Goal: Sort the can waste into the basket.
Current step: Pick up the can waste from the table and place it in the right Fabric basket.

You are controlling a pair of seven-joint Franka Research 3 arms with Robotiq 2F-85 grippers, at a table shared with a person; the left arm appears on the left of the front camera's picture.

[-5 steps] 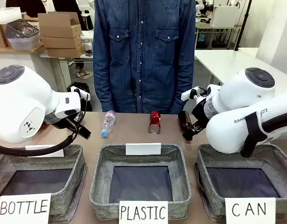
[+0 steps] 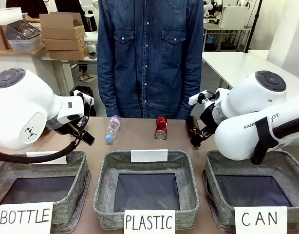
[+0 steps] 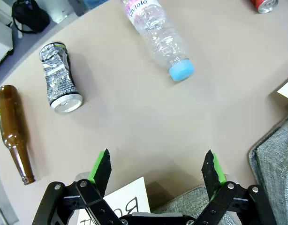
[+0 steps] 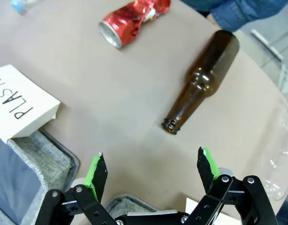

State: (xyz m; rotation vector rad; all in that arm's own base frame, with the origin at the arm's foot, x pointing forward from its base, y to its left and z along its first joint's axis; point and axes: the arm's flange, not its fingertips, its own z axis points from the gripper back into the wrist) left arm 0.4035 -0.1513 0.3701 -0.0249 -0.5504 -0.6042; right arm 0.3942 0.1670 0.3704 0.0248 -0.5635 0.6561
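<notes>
Grey woven basket signed CAN (image 2: 211, 183) is seen nearest, at the right. Above the table, the left gripper (image 3: 157, 153) and right gripper (image 4: 150, 154) are held spread wide, grasping nothing. Farther off, the red can (image 2: 161, 127) and silver can (image 3: 59, 77) are seen lying on the table (image 2: 140, 134), well apart.

Two white robot arms poised above a table, both grippers spread wide and empty.

The left arm (image 2: 23, 109) reaches in over the table's left edge and the right arm (image 2: 256, 122) over its right edge. Each is bent at a rounded white joint, with the wrist turned inward and down. The left gripper (image 3: 156, 161) points at the tabletop, its two black fingers (image 3: 102, 165) with green pads set far apart, holding nothing. The right gripper (image 4: 151, 161) matches it, fingers (image 4: 205, 166) far apart and gripping nothing.
</notes>
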